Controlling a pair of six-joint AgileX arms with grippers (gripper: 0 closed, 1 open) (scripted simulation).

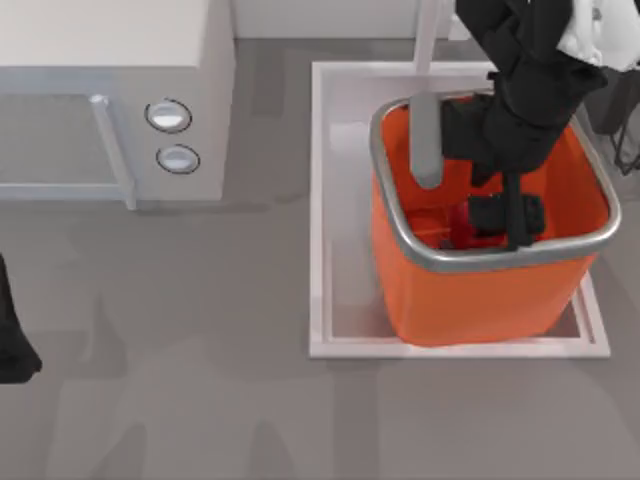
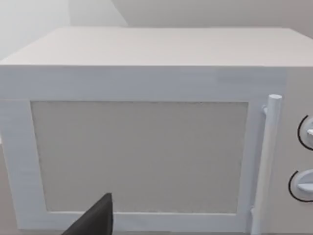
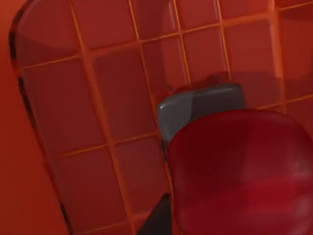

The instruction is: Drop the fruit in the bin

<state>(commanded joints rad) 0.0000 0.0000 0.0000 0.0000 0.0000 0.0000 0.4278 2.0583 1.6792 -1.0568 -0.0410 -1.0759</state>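
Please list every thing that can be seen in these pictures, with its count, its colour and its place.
bin: one, bright orange with a grey rim, at the table's right, standing in the tray.
tray: one, white and shallow, under the bin.
fruit: one, dark red, inside the bin above its gridded floor, at the right pincer.
microwave: one, off-white, at the table's far left; door shut, a vertical handle and two round knobs.
table: one, grey.
right pincer: one, black, lowered into the bin, with the fruit beside a grey finger; a grip cannot be judged.
left arm: one, black, parked at the table's left edge, facing the microwave.
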